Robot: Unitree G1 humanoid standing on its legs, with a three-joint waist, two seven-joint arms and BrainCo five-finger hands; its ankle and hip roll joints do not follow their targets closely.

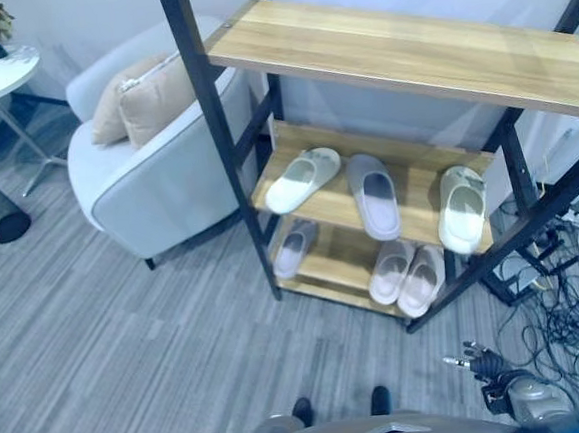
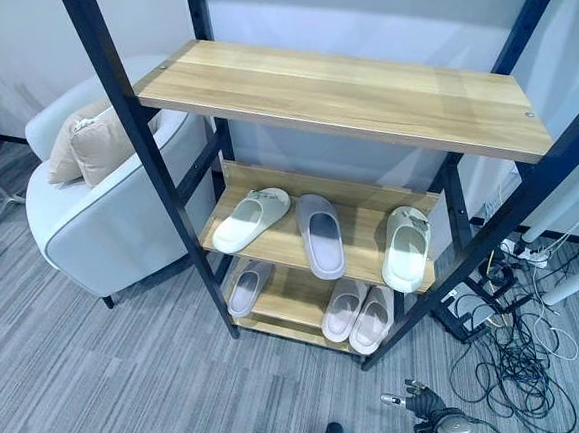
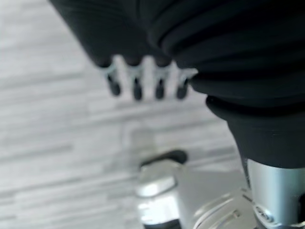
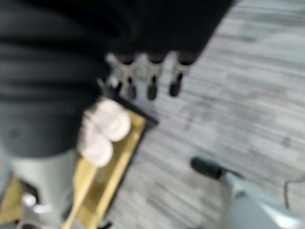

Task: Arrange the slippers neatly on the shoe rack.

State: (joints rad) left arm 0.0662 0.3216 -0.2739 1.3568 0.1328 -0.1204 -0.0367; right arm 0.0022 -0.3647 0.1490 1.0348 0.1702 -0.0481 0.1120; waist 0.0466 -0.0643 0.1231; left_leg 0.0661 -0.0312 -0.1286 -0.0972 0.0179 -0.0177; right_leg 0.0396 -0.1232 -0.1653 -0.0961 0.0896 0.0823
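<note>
From the head views, the rack [image 2: 340, 92] holds three slippers on its middle shelf, a pale green one [image 2: 251, 220] at the left, a grey one [image 2: 320, 234] in the middle and another pale green one [image 2: 406, 247] at the right edge, while the bottom shelf has a lone grey slipper [image 2: 248, 286] at the left and a pinkish pair [image 2: 360, 317] side by side at the right (an armchair [image 2: 99, 211] stands just left of the rack). In the left wrist view, the left hand [image 3: 143, 81] hangs over the floor [image 3: 47, 119] with fingers straight and nothing in them. In the right wrist view, the right hand [image 4: 150, 76] is likewise straight-fingered and empty, with the pinkish pair showing past it on the bottom shelf.
</note>
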